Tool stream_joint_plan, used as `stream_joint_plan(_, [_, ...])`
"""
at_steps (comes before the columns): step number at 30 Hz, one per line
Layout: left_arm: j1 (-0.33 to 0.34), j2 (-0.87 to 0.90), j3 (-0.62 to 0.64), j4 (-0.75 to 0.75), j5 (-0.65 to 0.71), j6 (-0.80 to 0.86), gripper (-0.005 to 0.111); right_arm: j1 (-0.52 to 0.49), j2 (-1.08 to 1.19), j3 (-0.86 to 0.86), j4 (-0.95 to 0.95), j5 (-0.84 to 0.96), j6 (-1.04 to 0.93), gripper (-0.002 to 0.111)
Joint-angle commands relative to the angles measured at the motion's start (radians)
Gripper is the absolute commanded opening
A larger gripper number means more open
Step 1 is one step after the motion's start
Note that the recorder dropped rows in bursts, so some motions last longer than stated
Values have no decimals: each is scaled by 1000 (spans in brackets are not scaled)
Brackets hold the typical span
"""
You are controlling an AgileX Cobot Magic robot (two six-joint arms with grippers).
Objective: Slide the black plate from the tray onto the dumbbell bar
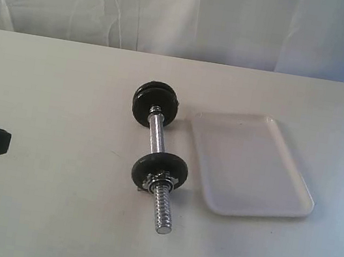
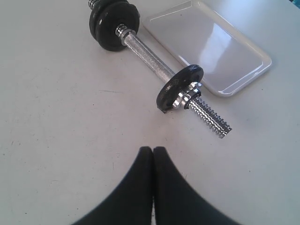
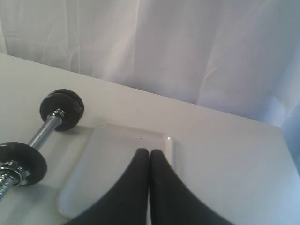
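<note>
- White table [image 1: 67, 84]: matte top with a few faint specks, filling the exterior view from 3 through 6 to 9 o'clock.
- White curtain [image 1: 178, 11]: softly folded at 12 o'clock, bluish toward 2 o'clock.

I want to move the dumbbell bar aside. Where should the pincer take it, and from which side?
Grip the bare middle of the dumbbell bar, between its discs, from straight above with jaws across the shaft. It lies flat, and the discs seem to hold the shaft off the table, leaving room beneath.
</note>
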Motion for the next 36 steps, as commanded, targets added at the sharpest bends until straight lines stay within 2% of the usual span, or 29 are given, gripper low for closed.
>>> stream_joint_plan(1, [-5,-8,5,-6,-1,0,0,-38,-170,92,-118,-19,76,0])
stream_joint_plan(9, [-5,-10,5,-6,8,0,0,-181,-221,136,-141,11,113,0])
stream_joint_plan(13, [-5,-10,5,-6,8,0,0,-216,-221,160,-141,-6,129,0])
stream_joint_plan(23, [-5,-10,5,-6,8,0,0,-217,-221,324,-137,-29,220,0])
stream_joint_plan(36, [-5,-10,5,-6,8,0,0,-217,-221,390,-135,-75,194,0])
